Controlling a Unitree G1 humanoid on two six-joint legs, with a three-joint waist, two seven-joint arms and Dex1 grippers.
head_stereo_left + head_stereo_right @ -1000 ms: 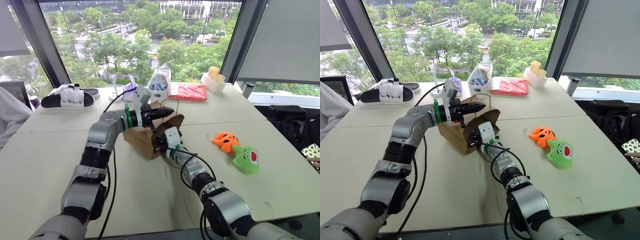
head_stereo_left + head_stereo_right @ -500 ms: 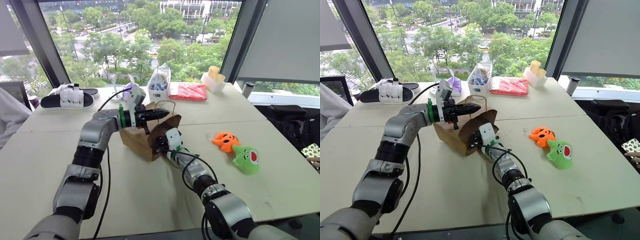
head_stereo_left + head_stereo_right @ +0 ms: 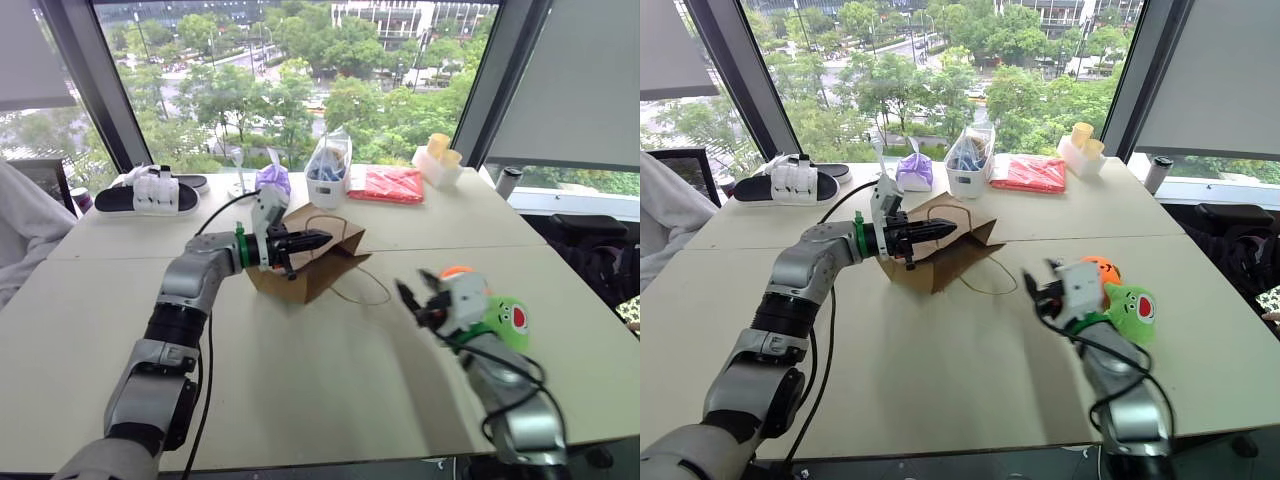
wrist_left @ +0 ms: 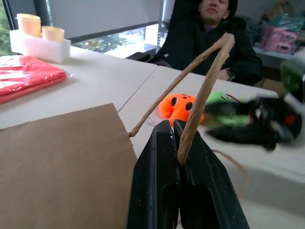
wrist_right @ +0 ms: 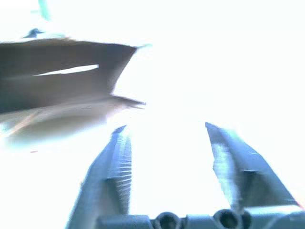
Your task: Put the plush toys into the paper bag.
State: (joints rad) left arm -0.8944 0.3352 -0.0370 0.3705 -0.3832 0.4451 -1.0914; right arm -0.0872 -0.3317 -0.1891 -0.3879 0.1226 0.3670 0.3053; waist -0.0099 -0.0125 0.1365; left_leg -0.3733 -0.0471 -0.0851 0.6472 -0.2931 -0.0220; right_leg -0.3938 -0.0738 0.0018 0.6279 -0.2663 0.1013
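R gripper pulled out of paper bag, now apart, empty, beside orange toy & green toy on table; L gripper clamped on bag handle.

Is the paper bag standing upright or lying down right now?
Lying down: the paper bag rests on its side on the table, one handle pinched in the left gripper.

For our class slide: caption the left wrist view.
Left gripper shut on the paper bag's handle, orange plush toy beyond.
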